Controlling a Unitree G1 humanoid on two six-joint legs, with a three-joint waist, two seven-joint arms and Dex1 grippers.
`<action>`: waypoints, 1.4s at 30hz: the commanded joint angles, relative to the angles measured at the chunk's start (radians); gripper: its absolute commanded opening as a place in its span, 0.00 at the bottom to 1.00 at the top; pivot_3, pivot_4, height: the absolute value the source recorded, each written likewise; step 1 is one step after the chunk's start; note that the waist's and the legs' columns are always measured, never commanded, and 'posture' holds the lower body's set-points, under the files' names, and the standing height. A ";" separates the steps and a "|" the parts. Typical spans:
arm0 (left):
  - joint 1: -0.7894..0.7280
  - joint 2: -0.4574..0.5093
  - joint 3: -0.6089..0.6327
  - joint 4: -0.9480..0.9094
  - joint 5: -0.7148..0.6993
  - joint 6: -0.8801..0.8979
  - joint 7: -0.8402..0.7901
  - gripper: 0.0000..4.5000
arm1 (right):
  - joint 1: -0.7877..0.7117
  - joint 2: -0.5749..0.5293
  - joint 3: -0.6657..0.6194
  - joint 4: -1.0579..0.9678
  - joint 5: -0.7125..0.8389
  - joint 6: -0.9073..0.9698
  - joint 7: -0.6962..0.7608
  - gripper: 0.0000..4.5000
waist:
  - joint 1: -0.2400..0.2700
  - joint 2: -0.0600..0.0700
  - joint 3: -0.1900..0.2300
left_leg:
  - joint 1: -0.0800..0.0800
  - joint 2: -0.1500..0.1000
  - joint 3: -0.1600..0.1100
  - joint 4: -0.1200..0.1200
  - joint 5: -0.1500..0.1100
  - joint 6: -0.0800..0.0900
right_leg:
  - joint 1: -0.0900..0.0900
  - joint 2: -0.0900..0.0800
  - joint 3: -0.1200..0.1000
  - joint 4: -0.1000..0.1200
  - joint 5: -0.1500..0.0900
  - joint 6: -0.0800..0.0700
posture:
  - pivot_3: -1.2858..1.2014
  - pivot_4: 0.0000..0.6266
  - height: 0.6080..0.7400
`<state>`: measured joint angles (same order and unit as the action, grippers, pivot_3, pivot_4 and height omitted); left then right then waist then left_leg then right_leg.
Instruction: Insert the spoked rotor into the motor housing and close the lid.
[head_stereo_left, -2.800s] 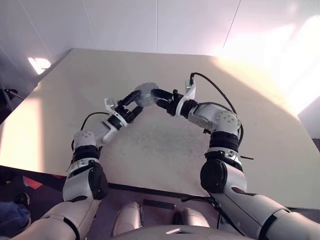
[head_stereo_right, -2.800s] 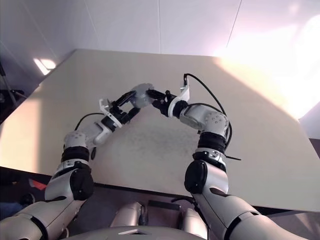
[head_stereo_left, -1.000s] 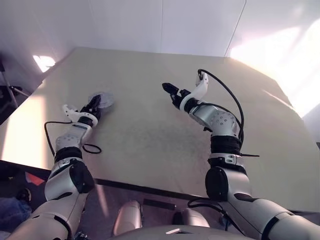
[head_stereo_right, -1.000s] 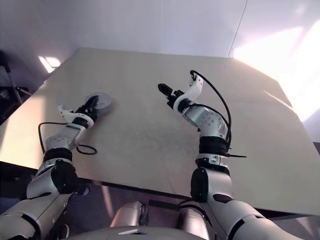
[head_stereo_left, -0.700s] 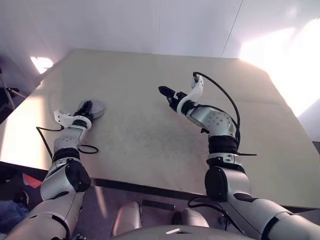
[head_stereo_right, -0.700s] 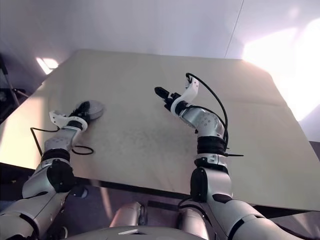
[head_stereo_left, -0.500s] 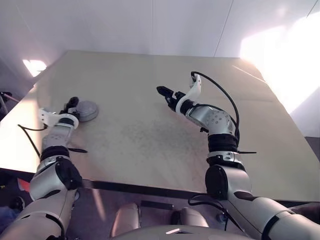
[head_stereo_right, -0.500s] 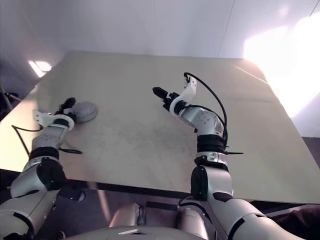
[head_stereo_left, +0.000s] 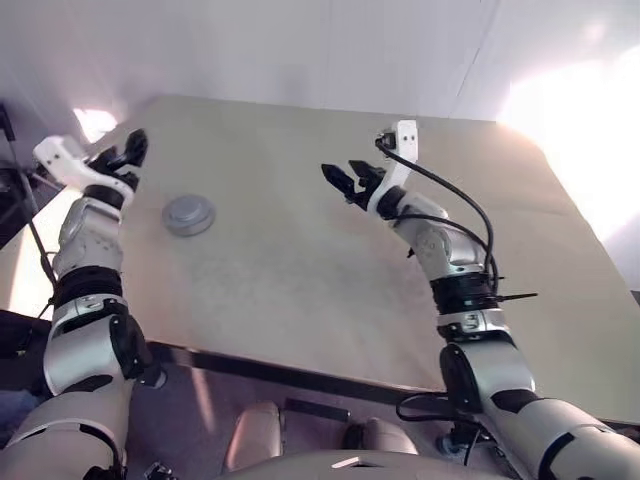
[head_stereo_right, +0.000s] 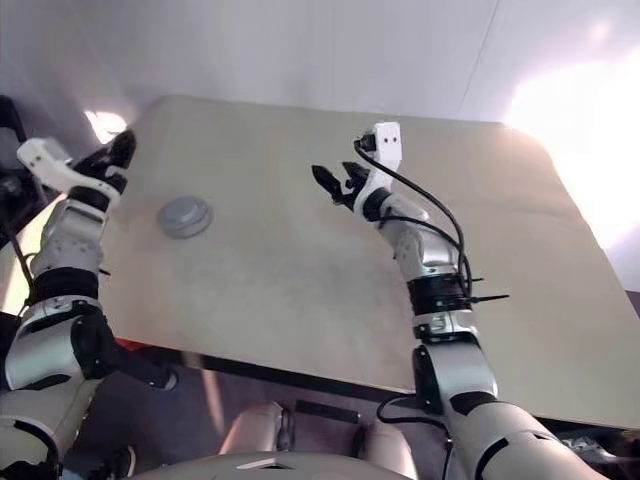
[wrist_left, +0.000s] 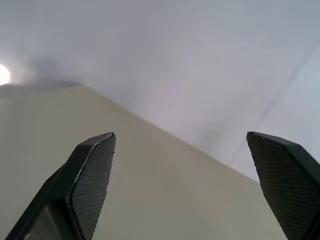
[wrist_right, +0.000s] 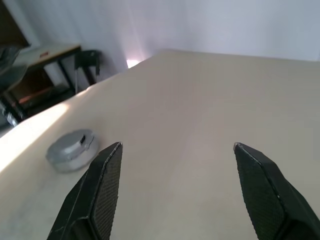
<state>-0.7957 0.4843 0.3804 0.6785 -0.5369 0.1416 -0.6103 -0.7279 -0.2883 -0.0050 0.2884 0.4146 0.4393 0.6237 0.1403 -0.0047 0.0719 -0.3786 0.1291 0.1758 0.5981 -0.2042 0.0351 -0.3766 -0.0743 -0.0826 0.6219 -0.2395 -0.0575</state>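
A: Item 1, assembly. Status?

B: Motor housing (head_stereo_left: 188, 214) w/ lid (wrist_right: 70, 144) seated on top, one closed grey puck, mid-left of the head-cam frame, resting on the worktop (head_stereo_left: 330, 270). Rotor not visible; presumably inside, can't confirm. Lid looks flush, though detail is too small to be sure.

A: Step in hand?

B: Judged: final one. Insert and close appear done and the unit is set down. Nothing else on the worktop near it.

A: Item 2, left claw?

B: Left claw (head_stereo_left: 128, 150), upper left of frame, raised above the worktop edge and well apart from the puck. Fingers wide apart, nothing between them; its wrist cam looks past both pads to bare worktop and wall.

A: Item 3, right claw?

B: Right claw (head_stereo_left: 345, 180), centre of frame, held above the worktop, pointing toward frame left. Fingers apart, empty, touching nothing. Its wrist cam has the puck low on the left, well clear of both fingers (wrist_right: 102, 185).

A: Next move calls for?

B: Prob. nothing beyond a check: confirm the lid sits level. If it's proud, one claw to steady the housing rim and the other to press the lid centre. Otherwise keep both arms clear.
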 joint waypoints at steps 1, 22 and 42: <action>0.052 -0.007 -0.214 -0.180 0.108 0.049 -0.161 0.98 | 0.047 -0.165 0.032 -0.139 -0.009 -0.077 0.265 0.89 | -0.001 0.000 0.000 | 0.003 0.000 0.000 0.000 -0.001 0.001 | 0.003 0.000 0.001 -0.001 0.000 0.000 | 0.52 0.00 1.00; 0.257 -0.188 -0.478 -0.258 0.285 0.034 -0.241 0.98 | 0.208 -0.245 0.119 -0.088 -0.191 -0.115 0.322 0.89 | -0.017 0.002 0.000 | 0.008 0.006 0.000 0.009 -0.005 0.011 | 0.009 0.005 0.000 0.001 -0.006 -0.011 | 0.52 0.00 1.00; 0.186 -0.208 -0.482 -0.195 0.311 0.014 -0.248 0.98 | 0.235 -0.237 0.113 -0.073 -0.244 -0.165 0.242 0.89 | -0.016 0.002 0.000 | 0.008 0.006 0.000 0.009 -0.005 0.011 | 0.009 0.005 0.000 0.002 -0.006 -0.011 | 0.52 0.00 1.00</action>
<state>-0.5834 0.2816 -0.1086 0.4963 -0.2275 0.1775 -0.8523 -0.4899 -0.5163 0.1306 0.2423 0.1751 0.2954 0.8711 0.1244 -0.0022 0.0719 -0.3706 0.1353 0.1762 0.6070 -0.2096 0.0457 -0.3672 -0.0691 -0.0827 0.6236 -0.2452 -0.0689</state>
